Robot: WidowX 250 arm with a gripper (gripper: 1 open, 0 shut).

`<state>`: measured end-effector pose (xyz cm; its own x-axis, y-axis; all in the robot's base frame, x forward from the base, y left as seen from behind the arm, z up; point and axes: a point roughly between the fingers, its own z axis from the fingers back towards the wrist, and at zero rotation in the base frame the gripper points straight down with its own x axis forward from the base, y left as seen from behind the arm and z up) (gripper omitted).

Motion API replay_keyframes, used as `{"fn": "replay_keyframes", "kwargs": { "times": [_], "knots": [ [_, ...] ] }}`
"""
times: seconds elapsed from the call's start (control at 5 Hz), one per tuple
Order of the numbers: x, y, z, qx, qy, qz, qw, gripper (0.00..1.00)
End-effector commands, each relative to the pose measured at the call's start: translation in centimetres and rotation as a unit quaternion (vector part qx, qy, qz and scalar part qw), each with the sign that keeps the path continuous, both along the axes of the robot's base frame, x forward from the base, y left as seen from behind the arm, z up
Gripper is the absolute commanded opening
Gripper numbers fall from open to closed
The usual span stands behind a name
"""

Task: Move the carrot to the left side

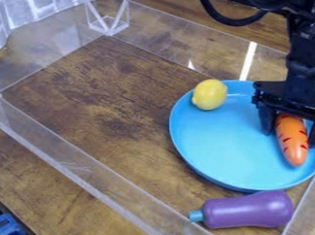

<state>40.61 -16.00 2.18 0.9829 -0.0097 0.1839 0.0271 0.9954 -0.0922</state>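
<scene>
The orange carrot [294, 141] lies on the right part of the blue plate [227, 146], its tip toward the near edge. My black gripper [288, 116] points down over the carrot's upper end, open, with a finger on either side of it. The carrot's leafy top is hidden behind the fingers. I cannot tell whether the fingertips touch the carrot.
A yellow lemon [207, 93] rests on the plate's far left rim. A purple eggplant [249, 210] lies on the wood just in front of the plate. Clear plastic walls [57, 142] fence the wooden table. Bare wood stretches to the left of the plate.
</scene>
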Motion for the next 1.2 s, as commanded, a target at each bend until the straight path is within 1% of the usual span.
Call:
{"fn": "replay_keyframes", "kwargs": {
  "times": [0.0, 0.2, 0.4, 0.8, 1.0],
  "knots": [
    [-1.1, -0.4, -3.4, 0.014, 0.028, -0.009, 0.9995, 1.0],
    [-1.3, -0.8, -3.3, 0.014, 0.029, 0.007, 0.9995, 0.0],
    [-1.6, -1.3, -2.7, 0.013, 0.033, 0.023, 0.9991, 0.0],
    [-2.1, -2.9, -1.1, 0.009, 0.042, 0.027, 0.9987, 0.0],
    [-1.5, -2.7, -0.1, 0.007, 0.047, 0.019, 0.9987, 0.0]
  ]
}}
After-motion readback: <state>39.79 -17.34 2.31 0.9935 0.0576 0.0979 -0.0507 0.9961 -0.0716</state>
